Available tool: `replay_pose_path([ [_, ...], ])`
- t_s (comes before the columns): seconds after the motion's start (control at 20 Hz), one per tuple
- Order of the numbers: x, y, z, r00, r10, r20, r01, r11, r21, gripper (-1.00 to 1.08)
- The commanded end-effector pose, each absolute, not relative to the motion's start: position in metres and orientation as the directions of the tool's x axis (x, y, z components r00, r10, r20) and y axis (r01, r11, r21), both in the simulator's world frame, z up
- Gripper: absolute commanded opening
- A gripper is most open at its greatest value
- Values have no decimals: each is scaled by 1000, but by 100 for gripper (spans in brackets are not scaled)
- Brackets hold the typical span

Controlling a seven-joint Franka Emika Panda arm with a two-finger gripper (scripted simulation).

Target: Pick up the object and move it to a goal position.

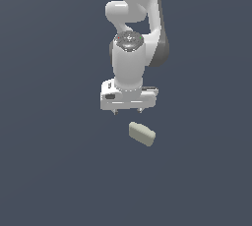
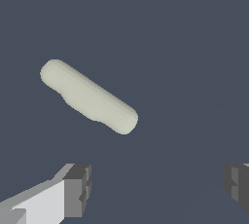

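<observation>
The object [image 1: 142,134] is a small pale beige-green rounded block lying on the dark grey surface, just below the white arm in the exterior view. In the wrist view the object [image 2: 88,96] lies at a slant, apart from both fingers. My gripper [image 1: 128,111] hangs above and slightly toward the exterior view's left of it, pointing down. The gripper [image 2: 155,189] is open, its two grey fingertips [image 2: 78,189] wide apart with nothing between them.
The white arm [image 1: 130,48] rises behind the gripper toward the top of the exterior view. Around it lies only the plain dark grey surface [image 1: 54,161].
</observation>
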State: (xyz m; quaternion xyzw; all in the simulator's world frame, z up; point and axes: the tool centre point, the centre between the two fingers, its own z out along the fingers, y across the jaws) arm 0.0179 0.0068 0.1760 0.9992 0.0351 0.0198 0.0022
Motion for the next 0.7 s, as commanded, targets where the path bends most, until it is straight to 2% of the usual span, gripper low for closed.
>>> replay_pose_path([
  [0.0,18,11,176,996,83,36,83,-997,5,100],
  [0.65,21,14,174,989,147,33,147,-989,8,100],
])
